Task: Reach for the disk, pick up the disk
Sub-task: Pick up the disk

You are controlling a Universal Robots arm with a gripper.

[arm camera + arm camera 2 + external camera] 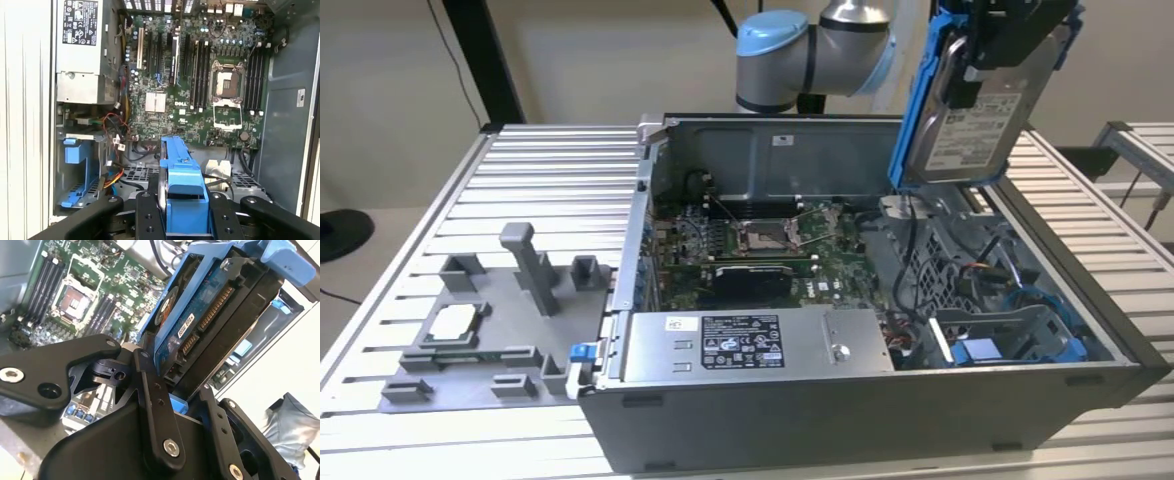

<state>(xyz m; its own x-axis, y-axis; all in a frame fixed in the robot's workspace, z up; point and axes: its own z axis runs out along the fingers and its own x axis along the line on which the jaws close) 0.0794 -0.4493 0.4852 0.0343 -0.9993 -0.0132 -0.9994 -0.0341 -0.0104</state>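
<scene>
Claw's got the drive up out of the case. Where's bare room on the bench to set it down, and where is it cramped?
The black claw holds the blue-railed silver hard drive above the open grey computer case. Free: the ribbed metal bench between the case's wall and the grey plastic fixture, toward the back. Crowded: the case's interior, with the green motherboard, cables and blue drive bays.

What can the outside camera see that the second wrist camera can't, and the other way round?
The exterior view alone shows the grey fixture on the slatted table and the disk's white label. The second wrist view alone shows the disk's connector side, the circuit board. Both show the disk held in the gripper, lifted above the open computer case, and the motherboard.
</scene>
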